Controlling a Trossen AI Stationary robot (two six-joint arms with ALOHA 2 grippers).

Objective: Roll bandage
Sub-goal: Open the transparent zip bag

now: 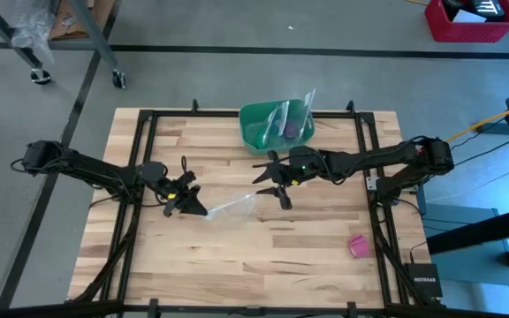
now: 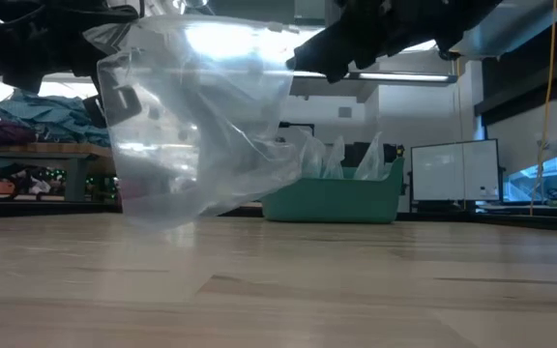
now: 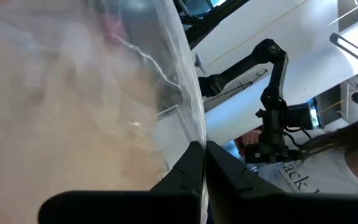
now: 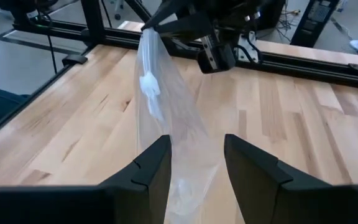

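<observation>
A robotics lab or workshop. A butcher-block table point(image 1: 237, 247) sits in a black metal frame point(image 1: 140, 177) on a bare concrete floor point(image 1: 193, 22) marked with dark tape lines. A red crate point(image 1: 468, 19) and a Netgear box point(image 1: 424, 279) stand nearby; monitors point(image 2: 453, 171) and cluttered benches point(image 2: 32, 155) line the room behind.

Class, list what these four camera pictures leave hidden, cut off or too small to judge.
- Bandage: in the high view, too small to tell if rolled; only a pink blur through the bag in the left wrist view.
- Green bowl: contents veiled by plastic in it; in the low view the clear bag covers its left end.
- Left gripper: shut on the bag, which blurs the table behind.
- Right gripper: open, bag between its fingers; contact unclear.
</observation>
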